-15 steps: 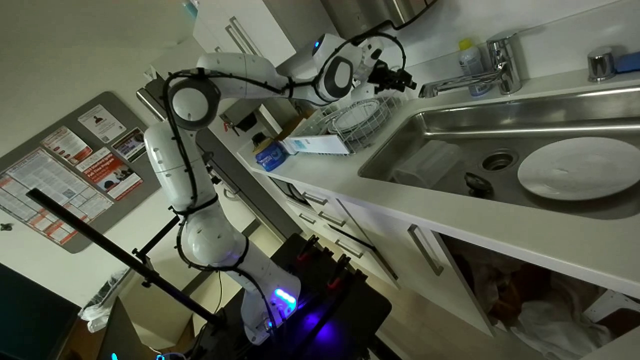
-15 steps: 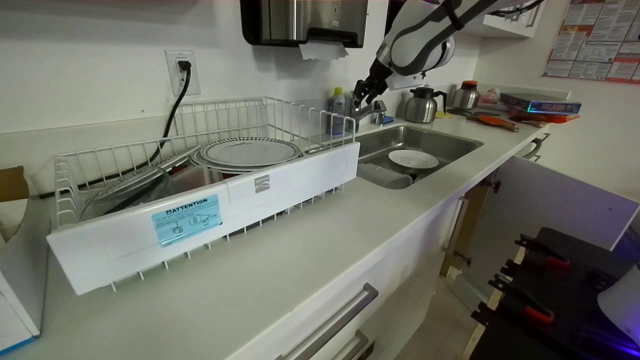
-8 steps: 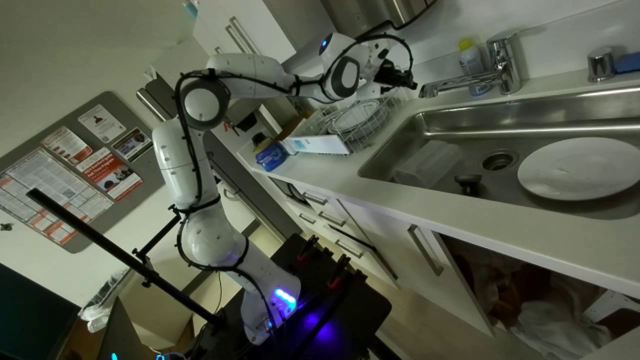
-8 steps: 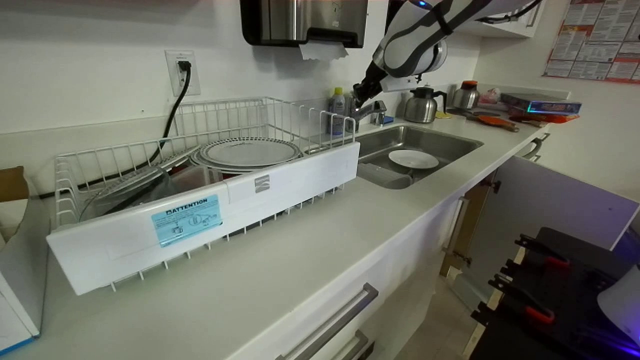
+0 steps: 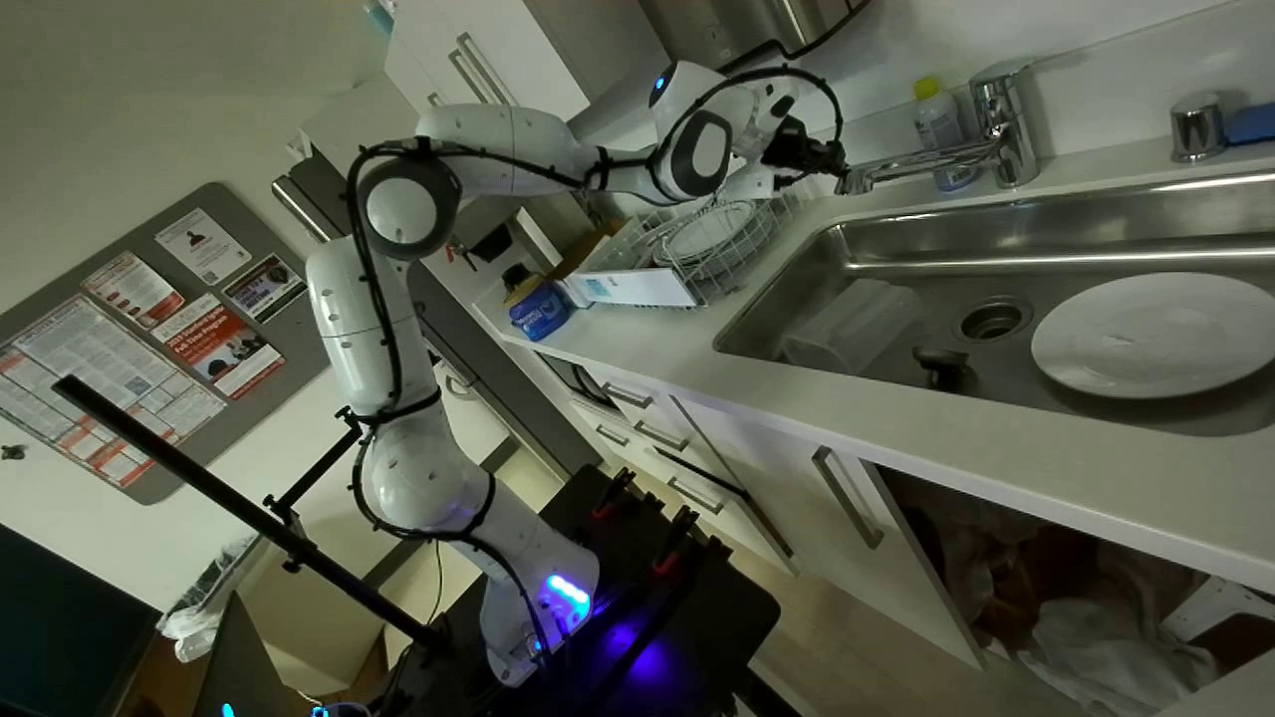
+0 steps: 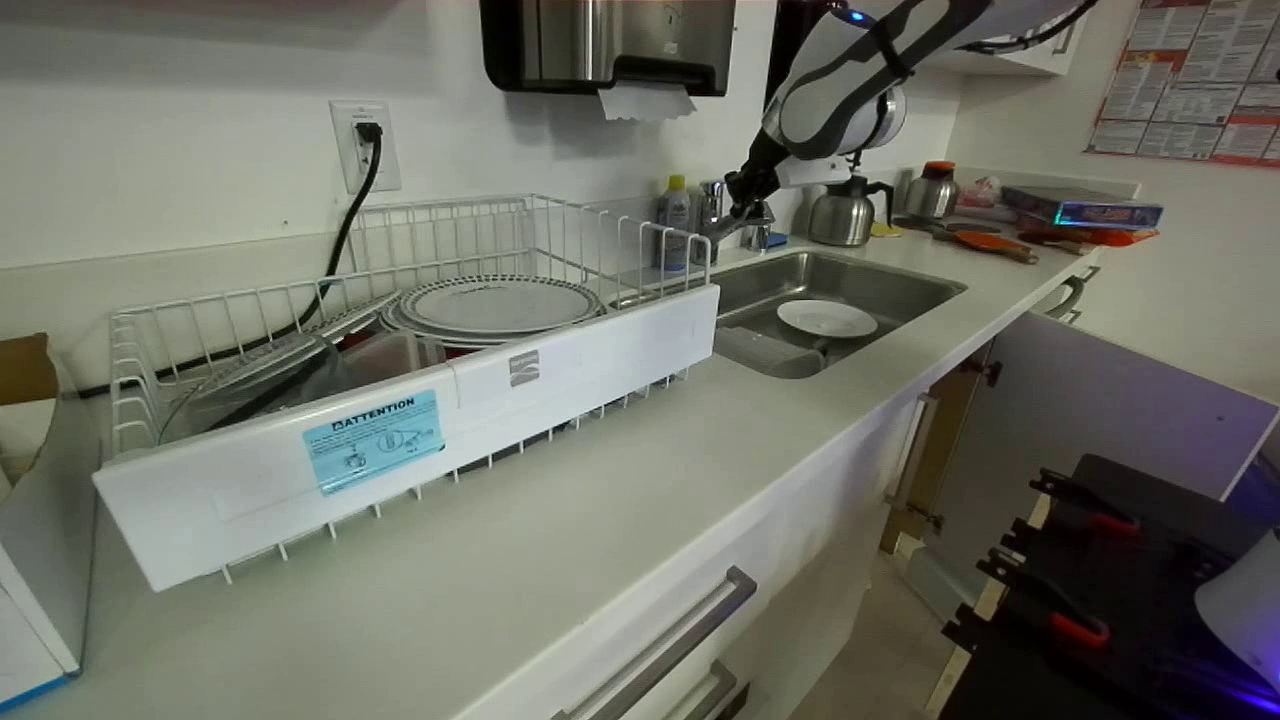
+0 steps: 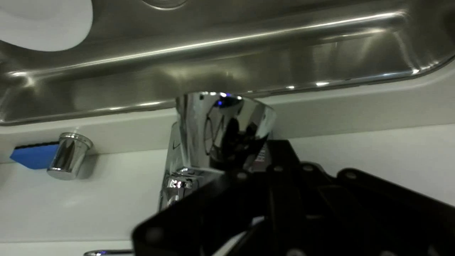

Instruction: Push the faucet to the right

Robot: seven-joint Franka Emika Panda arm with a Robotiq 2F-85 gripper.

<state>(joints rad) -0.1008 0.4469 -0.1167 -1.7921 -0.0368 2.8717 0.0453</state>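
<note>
Hanging at faucet (image 5: 1011,139) (contact unclear) | pincer (image 5: 837,161) pressed together | carafe (image 6: 840,219) only in an exterior view

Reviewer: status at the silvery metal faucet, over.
Black robot gripper: looks shut. Faucet: spout end by gripper, contact unclear. Pale bottle with yellow cap: behind spout, likely not in the way.

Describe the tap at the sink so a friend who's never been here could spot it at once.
In an exterior view, find the big steel sink, then the pale counter strip along its far edge. There, between a yellow-capped bottle and a short metal cylinder, stands the shiny faucet. Unlike either neighbour, it has a spout reaching out from its upright body.
</note>
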